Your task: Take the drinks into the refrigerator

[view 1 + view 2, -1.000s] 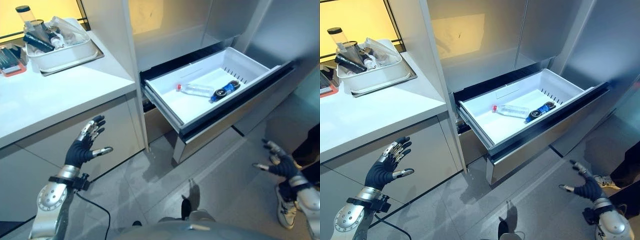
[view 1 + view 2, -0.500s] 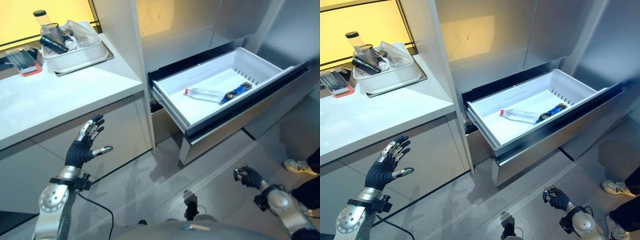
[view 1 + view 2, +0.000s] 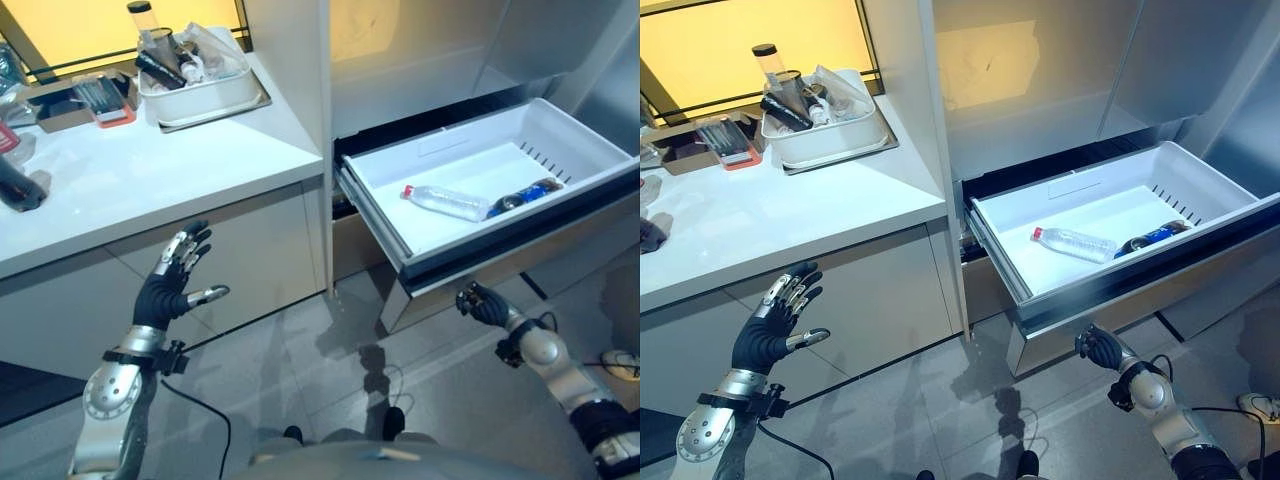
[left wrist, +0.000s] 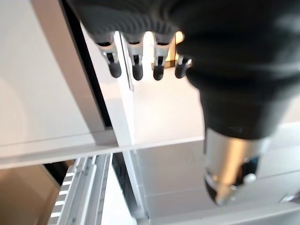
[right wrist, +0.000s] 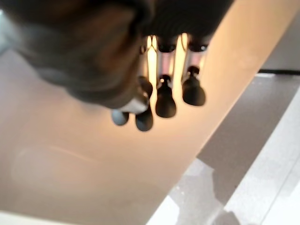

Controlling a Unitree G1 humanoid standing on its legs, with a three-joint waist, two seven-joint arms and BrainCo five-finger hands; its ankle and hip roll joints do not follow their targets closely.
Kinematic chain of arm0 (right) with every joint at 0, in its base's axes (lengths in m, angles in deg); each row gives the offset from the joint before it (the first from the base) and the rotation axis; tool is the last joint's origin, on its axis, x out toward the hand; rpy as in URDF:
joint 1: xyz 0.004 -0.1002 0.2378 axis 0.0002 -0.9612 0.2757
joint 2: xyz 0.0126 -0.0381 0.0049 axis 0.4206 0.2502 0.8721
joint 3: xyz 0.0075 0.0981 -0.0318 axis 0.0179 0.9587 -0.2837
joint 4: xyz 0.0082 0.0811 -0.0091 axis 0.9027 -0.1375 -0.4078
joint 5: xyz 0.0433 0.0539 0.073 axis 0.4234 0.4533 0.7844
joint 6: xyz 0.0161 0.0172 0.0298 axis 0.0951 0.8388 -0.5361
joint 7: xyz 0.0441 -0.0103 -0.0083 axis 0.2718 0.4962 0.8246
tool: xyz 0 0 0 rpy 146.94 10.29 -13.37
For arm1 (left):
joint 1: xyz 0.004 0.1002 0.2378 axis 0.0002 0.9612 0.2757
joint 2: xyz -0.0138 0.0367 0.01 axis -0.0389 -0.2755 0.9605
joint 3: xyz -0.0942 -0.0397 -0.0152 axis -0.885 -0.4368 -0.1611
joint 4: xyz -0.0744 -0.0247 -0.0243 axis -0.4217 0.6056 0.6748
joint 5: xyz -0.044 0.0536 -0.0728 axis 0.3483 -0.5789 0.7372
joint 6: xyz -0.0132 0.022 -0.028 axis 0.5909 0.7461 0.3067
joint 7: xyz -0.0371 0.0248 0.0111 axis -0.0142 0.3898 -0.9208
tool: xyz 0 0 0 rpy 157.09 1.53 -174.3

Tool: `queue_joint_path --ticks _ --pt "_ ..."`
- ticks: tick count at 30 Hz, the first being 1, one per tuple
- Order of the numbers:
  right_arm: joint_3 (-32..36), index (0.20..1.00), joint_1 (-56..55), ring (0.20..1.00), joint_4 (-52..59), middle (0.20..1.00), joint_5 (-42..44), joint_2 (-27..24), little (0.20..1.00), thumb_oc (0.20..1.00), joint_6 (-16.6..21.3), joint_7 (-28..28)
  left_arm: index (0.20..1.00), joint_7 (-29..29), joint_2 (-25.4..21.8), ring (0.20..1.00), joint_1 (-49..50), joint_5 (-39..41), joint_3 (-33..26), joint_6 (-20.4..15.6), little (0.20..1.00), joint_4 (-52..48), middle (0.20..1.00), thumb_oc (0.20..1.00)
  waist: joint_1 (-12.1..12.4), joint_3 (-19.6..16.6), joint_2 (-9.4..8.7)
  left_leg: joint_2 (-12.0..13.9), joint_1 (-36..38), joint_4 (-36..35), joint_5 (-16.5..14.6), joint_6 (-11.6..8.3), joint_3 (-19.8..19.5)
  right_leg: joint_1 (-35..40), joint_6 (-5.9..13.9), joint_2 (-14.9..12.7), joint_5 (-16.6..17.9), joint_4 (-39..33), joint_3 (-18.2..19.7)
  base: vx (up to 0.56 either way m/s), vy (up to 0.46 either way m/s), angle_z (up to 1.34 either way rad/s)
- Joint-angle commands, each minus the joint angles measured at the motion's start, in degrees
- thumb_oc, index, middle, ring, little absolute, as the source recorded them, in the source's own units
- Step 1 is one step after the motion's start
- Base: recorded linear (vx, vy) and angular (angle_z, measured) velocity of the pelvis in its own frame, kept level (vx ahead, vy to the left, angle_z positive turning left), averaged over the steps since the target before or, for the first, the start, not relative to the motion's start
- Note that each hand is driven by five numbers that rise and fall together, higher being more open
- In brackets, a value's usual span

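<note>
The refrigerator's low white drawer (image 3: 480,150) stands pulled out. Inside it lie a clear water bottle (image 3: 445,202) and a dark cola bottle with a blue label (image 3: 522,194), end to end. More bottles (image 3: 160,70) stick out of a white tub (image 3: 835,145) at the back of the counter. My right hand (image 3: 482,305) is low, close under the drawer's steel front panel (image 3: 1120,310), fingers curled and holding nothing; I cannot tell whether it touches the panel. My left hand (image 3: 170,285) hangs open before the cabinet front, below the counter edge.
The white counter (image 3: 150,185) runs along the left, with a dark bottle (image 3: 15,185) near its left end and a small tray of items (image 3: 100,98) beside the tub. A person's shoe (image 3: 1260,405) rests on the grey floor at the right.
The view has swung left. My right hand moved down and over toward the drawer front and went from spread fingers to curled. The left hand held still.
</note>
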Motion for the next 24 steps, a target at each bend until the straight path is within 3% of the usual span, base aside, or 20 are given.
queue_joint_path --ticks 1,13,24 --pt "-1.9 0.200 9.0 0.200 -1.9 0.200 -0.3 -4.5 0.200 0.200 1.8 3.3 1.000 0.5 -1.2 1.000 -1.2 2.7 1.1 -3.8 1.000 -5.6 1.000 1.000 1.5 -0.6 -1.00 -5.4 -1.3 1.9 -3.7 6.25 -1.1 -4.4 1.14 -0.7 -7.5 11.7 -0.7 0.00 0.001 0.09" --pt "-2.4 0.200 18.5 0.200 -2.1 0.200 1.4 -6.6 0.200 0.200 1.5 6.7 1.000 0.4 -2.3 1.000 -2.3 4.1 3.1 -3.4 1.000 -5.4 1.000 1.000 4.6 -1.4 -1.76 -5.8 -2.3 1.8 -3.1 6.55 -3.5 -3.5 1.39 -1.2 -7.0 10.6 -2.6 -0.01 -0.002 0.06" --pt "-9.8 0.200 36.1 0.200 -5.6 0.200 5.3 -6.2 0.200 0.200 0.3 7.8 1.000 1.2 -3.6 1.000 -4.0 5.0 4.9 -3.0 1.000 -5.0 1.000 1.000 7.7 -2.5 -2.93 -6.7 -3.6 1.9 -2.4 6.52 -4.9 -2.1 1.26 -1.5 -5.8 7.8 -4.3 0.00 0.003 0.12"
